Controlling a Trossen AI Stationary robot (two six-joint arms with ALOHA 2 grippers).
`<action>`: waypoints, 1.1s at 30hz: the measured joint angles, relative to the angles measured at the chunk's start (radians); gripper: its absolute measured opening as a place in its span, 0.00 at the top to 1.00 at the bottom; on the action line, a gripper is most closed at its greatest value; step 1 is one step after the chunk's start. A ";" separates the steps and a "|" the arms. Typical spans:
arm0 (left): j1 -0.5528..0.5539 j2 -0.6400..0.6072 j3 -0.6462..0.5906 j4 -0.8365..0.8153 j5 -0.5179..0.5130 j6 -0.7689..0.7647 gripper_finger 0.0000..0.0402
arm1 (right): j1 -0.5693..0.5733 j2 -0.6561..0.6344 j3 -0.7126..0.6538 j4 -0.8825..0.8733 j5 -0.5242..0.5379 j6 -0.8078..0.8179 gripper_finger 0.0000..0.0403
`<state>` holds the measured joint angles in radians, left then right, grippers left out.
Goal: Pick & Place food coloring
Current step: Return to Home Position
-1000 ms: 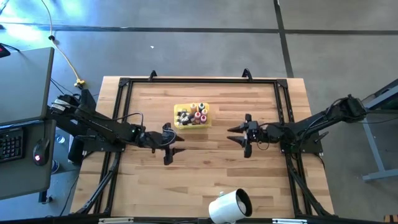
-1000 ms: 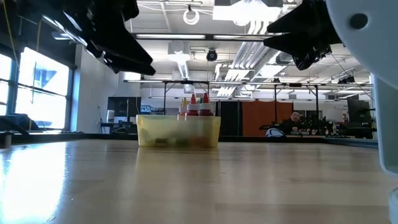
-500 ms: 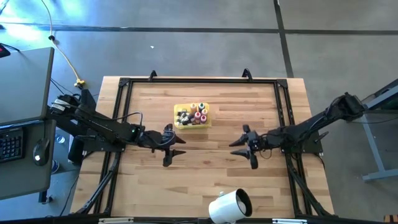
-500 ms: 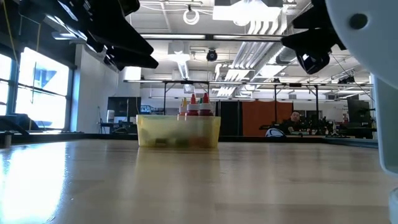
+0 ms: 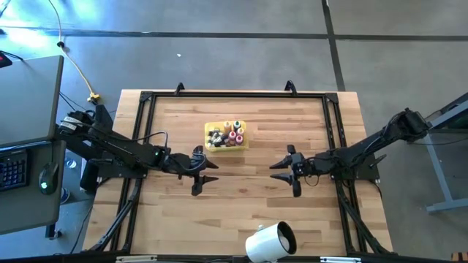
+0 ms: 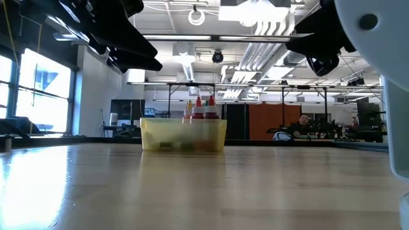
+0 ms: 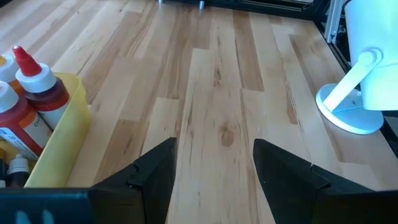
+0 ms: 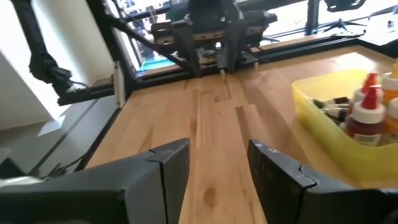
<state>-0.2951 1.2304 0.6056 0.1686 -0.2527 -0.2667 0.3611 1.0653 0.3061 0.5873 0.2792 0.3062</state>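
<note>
Light wooden boards of the table [image 5: 256,212] fill the middle of the high view, inside a black frame, and I find no loose bottle on them anywhere. All the food coloring [image 5: 228,134] that can be seen is collected in the yellow tray [image 5: 241,146], a little left of centre in the upper half of that frame. Some bottles stand upright, with red and white caps above the rim, as the low view shows at its middle. Others lie on the tray bottom, and an exact count is not possible.

The left gripper [image 5: 205,172] hangs just below and left of the tray in the high view, apart from it. Its wrist view shows the two fingers spread with only bare wood between them, so it carries nothing. The right gripper [image 5: 281,172] hangs right of centre at about the same height in the frame, well apart from the tray. Its fingers are also spread and hold nothing.

A white cylinder with a dark opening [image 5: 269,241] sits at the bottom edge of the high view and takes no part.

By my judgement the placing work is not finished, because the bottles are still in the tray. What is left is to pick food coloring from the tray, with the left arm reaching to it next. Both arms reach far over the table.
</note>
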 joint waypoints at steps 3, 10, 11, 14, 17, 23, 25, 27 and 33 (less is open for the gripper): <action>0.000 0.000 0.000 -0.016 0.000 0.000 0.48 | 0.000 0.000 0.000 -0.001 -0.009 -0.019 0.61; 0.000 0.000 0.001 -0.022 -0.022 0.006 0.48 | 0.000 0.000 0.000 -0.036 -0.009 -0.120 0.61; 0.000 0.000 0.001 -0.022 -0.030 0.008 0.48 | 0.000 0.000 0.000 -0.044 -0.009 -0.132 0.61; 0.000 0.000 0.001 -0.021 -0.054 0.008 0.48 | 0.000 0.000 0.000 -0.077 0.001 -0.186 0.61; 0.000 0.000 0.001 -0.021 -0.067 0.008 0.48 | -0.001 0.000 0.000 -0.123 0.031 -0.246 0.61; 0.000 -0.001 0.001 -0.021 -0.141 0.011 0.48 | -0.001 0.000 0.000 -0.155 0.297 -0.363 0.61; 0.001 -0.012 0.001 -0.022 -0.235 0.029 0.48 | -0.001 0.000 0.000 -0.152 0.430 -0.407 0.61; 0.001 -0.020 0.002 -0.010 -0.340 0.048 0.48 | -0.001 0.000 0.000 -0.149 0.545 -0.442 0.61; 0.043 -0.070 0.005 -0.007 -0.430 0.006 0.48 | 0.000 -0.036 0.000 -0.163 0.647 -0.536 0.61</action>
<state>-0.2525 1.1601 0.6102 0.1620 -0.6830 -0.2608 0.3607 1.0297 0.3063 0.4240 0.9261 -0.2294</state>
